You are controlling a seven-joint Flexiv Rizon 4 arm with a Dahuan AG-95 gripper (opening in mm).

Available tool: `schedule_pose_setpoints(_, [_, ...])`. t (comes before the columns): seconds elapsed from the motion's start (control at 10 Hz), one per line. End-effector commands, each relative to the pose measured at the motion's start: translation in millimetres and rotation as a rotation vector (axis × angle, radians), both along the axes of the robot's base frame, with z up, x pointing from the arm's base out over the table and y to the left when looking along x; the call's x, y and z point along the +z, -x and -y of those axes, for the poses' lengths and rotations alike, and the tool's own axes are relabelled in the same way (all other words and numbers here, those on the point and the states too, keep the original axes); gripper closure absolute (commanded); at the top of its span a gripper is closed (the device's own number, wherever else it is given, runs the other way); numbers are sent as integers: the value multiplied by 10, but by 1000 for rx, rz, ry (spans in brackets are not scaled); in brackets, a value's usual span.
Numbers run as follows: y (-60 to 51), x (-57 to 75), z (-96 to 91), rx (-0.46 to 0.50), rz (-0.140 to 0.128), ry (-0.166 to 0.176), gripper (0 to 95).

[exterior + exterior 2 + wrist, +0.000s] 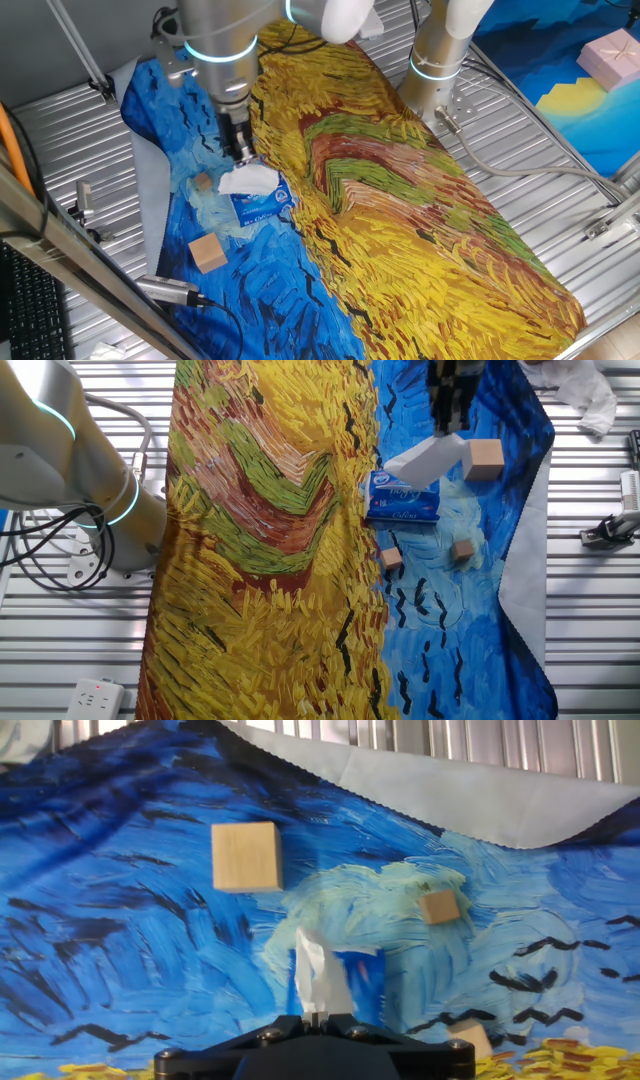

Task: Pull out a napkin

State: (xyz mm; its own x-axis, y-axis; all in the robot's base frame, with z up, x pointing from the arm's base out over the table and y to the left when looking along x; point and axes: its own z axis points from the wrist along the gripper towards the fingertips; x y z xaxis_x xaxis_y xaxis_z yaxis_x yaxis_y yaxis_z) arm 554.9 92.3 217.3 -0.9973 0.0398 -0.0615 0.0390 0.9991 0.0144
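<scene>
The black two-finger gripper (243, 153) hangs at the far left of the painted cloth, its fingers pinched narrow on the upper edge of the thin, crumpled white paper napkin (248, 180). The napkin hangs in a slanted fold above the small blue rectangular tissue pack with white print (262, 205), which lies flat on the blue part of the cloth just near of the gripper. In the other fixed view the napkin (428, 459) hangs from the fingers, its lower end free above the pack. The hand view shows the napkin (318, 982) as a narrow white strip rising straight into the closed fingertips, with the blue pack (362, 980) behind it.

Tan wooden cubes lie around the pack. A large cube (208, 252) sits nearer the camera, well apart from the pack; a small cube (204, 182) rests just left of the napkin. The other fixed view shows a third small cube (390, 559) near the border of the yellow field.

The oil-painting-patterned cloth (420, 220), blue on the left and yellow on the right, covers the ribbed metal table (560, 160).
</scene>
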Motion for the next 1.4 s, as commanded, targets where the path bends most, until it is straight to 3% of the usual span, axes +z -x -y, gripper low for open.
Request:
schedule_pose_setpoints(0.1, [-14, 8, -18, -7, -2, -7, 950])
schedule_pose_setpoints(1.4, [19, -24, 20, 0, -7, 1, 950])
